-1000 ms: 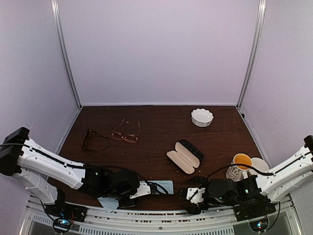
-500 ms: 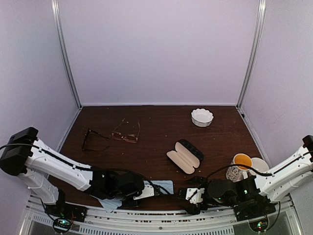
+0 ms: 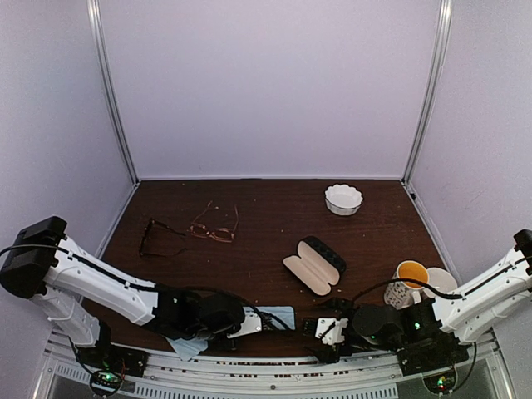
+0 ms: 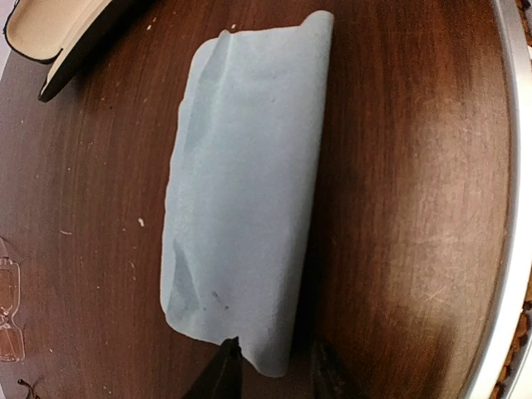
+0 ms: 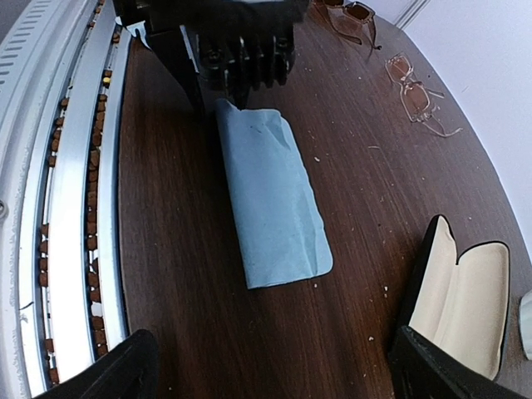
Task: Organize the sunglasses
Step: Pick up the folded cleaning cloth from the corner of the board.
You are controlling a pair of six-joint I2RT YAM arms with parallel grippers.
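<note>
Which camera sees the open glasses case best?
Top view: the whole glasses case lies open, both halves showing. Right wrist view has it partly hidden behind a gripper finger; left wrist view catches only a corner.

Table (image 3: 266, 218): sunglasses (image 3: 214, 227), case (image 3: 314, 266), cloth (image 4: 241, 191), bowl (image 3: 343, 199).

A light-blue cloth (image 4: 245, 191) lies on the wooden counter (image 4: 399, 208), its near corner between the parted fingers of the end effector (image 4: 274, 359). An open case (image 4: 58, 37) sits upper left.

Black oblong glasses case (image 3: 314, 264) as landmark. Far left, slightly behind: thin black-framed sunglasses (image 3: 160, 237), copper wire-framed sunglasses (image 3: 214, 225) alongside. White fluted bowl (image 3: 343, 199) behind. Light-blue square cloth (image 3: 278, 316) before, leftward. White ceramic mug (image 3: 407, 283) right.
</note>
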